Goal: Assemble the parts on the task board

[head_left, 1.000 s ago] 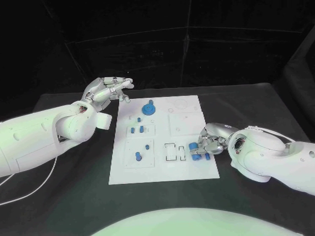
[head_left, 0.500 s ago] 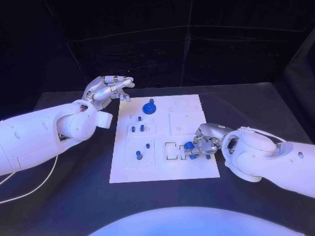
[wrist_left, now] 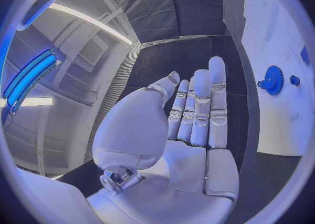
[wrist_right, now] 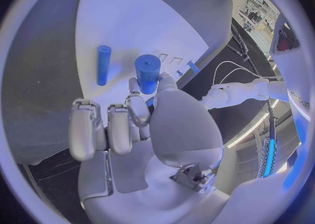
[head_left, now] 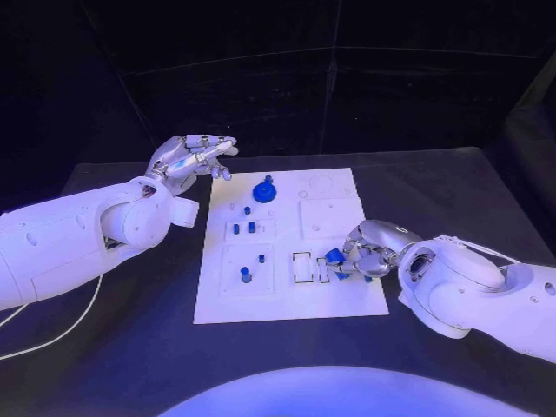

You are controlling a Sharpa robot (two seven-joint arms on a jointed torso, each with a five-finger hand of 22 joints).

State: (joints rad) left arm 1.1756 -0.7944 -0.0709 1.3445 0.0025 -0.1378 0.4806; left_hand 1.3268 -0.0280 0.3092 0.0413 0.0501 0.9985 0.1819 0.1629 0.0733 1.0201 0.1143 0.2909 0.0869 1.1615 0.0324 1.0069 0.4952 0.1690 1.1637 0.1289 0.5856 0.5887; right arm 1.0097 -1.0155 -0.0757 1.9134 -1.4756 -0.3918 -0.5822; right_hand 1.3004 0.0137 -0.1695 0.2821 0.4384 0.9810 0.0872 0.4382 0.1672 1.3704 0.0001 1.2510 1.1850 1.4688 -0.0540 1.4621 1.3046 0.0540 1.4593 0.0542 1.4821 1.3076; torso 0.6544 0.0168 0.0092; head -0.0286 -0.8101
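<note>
Right hand (head_left: pixel 360 250) fingers pinching blue cylinder (wrist_right: pixel 147 73) upright over task board (head_left: pixel 340 300), left hand (head_left: pixel 193 156) fingers apart, empty

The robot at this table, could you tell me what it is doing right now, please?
It is assembling small blue parts on the white board. Its right hand pinches a blue cylinder over the board's near right part. Its left hand hovers empty and spread off the board's far left corner, near a blue gear.

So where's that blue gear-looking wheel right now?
In the head view the blue gear sits at the far end of the white board, toward its left side, just beyond the left hand, which is not touching it.
</note>
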